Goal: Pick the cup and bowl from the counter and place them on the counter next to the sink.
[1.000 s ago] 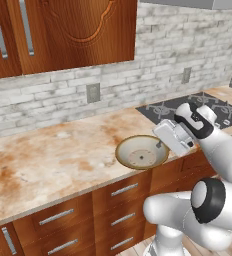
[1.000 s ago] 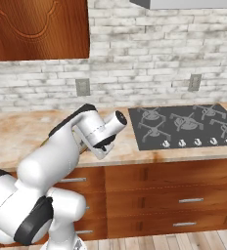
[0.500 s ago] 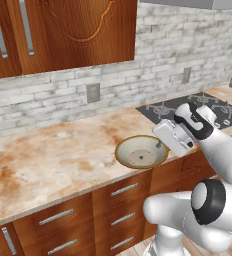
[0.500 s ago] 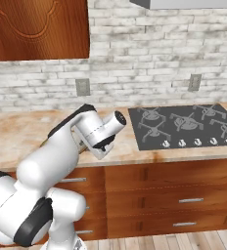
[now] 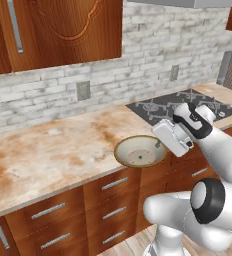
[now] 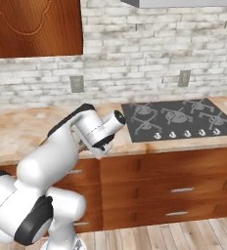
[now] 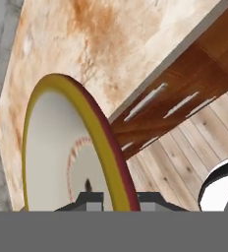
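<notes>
One bowl [image 5: 139, 151] is held in the air near the front edge of the surface [image 5: 53, 150], just left of the stovetop [image 5: 180, 104]; one robot arm reaches to it. In the left base view the hand [image 5: 160, 145] is at the bowl's right rim, w/ the bowl's cream speckled inside mostly visible. Hand view adds what that one can't: the bowl's rim [image 7: 103, 147] runs up betw. the two fingertips [image 7: 89, 199], one inside the bowl and one outside, so the hand is closed on the rim (yellow-tan edge, reddish outer side). It also looks down past the surface's edge to drawer fronts and wood floor [image 7: 185, 162]. Right base view has the arm's body blocking the bowl, but gives the whole stovetop w/ five burners and a row of five knobs, plus two wall outlets [image 6: 77, 83].
</notes>
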Controlling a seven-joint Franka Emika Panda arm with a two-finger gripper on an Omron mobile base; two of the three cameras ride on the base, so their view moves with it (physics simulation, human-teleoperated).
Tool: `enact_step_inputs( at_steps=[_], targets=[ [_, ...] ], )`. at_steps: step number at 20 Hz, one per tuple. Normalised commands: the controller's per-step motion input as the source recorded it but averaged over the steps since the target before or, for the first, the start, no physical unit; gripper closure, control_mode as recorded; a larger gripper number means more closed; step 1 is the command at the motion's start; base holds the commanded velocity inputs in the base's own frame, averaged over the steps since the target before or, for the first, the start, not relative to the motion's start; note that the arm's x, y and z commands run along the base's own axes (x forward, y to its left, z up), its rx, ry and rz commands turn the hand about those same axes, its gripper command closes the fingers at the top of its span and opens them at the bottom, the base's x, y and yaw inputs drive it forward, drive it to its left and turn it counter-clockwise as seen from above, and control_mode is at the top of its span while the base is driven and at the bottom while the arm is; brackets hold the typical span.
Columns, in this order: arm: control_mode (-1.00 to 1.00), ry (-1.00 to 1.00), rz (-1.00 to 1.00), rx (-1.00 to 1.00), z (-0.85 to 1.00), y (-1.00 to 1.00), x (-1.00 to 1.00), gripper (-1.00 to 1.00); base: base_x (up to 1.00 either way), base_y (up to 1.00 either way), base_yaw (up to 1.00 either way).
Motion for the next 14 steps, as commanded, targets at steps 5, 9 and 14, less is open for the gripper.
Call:
enact_step_inputs(
  at_steps=[5, 9, 14],
  targets=[
    [1.0, 0.0, 0.0, 0.0, 0.0, 0.0, 0.0, 1.0, 0.01, -0.2, -0.52],
    [1.0, 0.0, 0.0, 0.0, 0.0, 0.0, 0.0, 1.0, 0.1, 0.0, -0.8],
    [1.0, 0.0, 0.0, 0.0, 0.0, 0.0, 0.0, 1.0, 0.07, 0.0, -0.89]
  ],
)
